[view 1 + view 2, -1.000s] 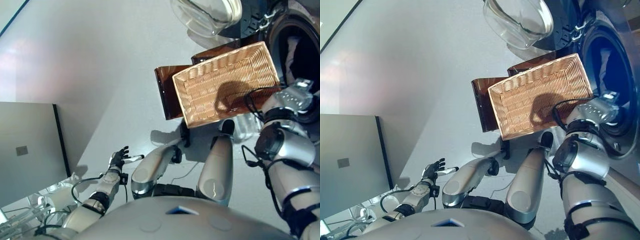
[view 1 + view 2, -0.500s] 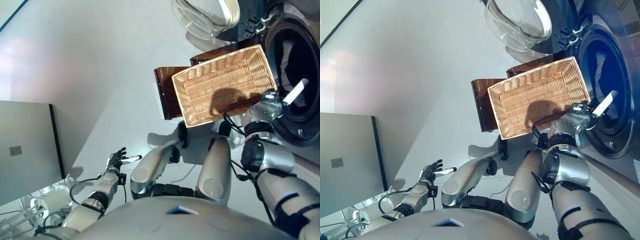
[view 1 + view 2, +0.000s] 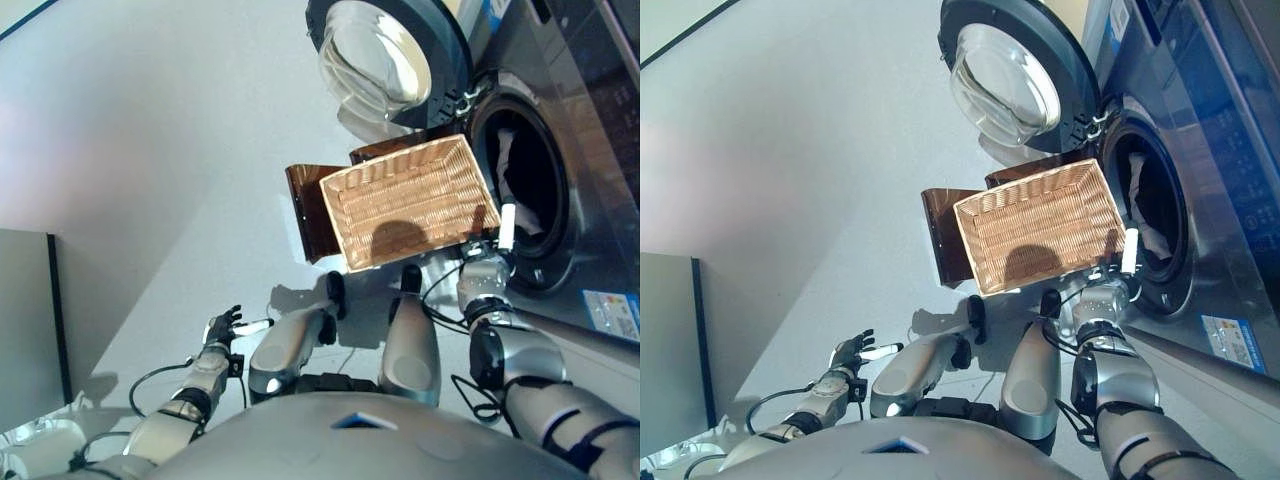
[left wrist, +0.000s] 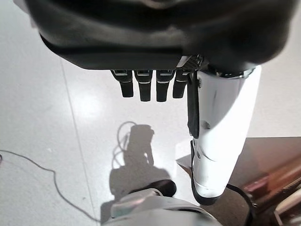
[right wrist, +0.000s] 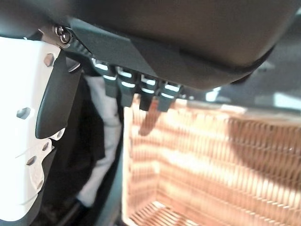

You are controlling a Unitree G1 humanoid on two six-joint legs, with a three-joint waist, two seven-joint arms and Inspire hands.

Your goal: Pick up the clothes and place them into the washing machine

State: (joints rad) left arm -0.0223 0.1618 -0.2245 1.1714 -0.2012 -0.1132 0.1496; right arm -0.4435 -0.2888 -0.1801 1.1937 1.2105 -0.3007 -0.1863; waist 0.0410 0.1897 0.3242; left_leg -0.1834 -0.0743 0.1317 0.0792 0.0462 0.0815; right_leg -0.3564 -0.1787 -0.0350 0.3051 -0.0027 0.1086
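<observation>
Clothes: pale and dark bundle lying inside the washing machine drum, past the open door.
Left hand: low at the robot's side, fingers loosely spread, holding nothing; idle.
Right hand: fingers relaxed, holding nothing, at the wicker basket's near corner, beside the drum mouth.
Basket: bare, presumably because its load is delivered.

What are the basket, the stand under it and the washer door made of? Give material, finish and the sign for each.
Basket: woven wicker or rattan by its look, tan and matt; ribbed weave shows across floor and walls.
Stand: probably tinted brown plastic or acrylic, glossy; it seems see-through at the edge.
Washer door: clear glass or plastic bowl, shiny with glare, in a dark ring, likely plastic.
</observation>
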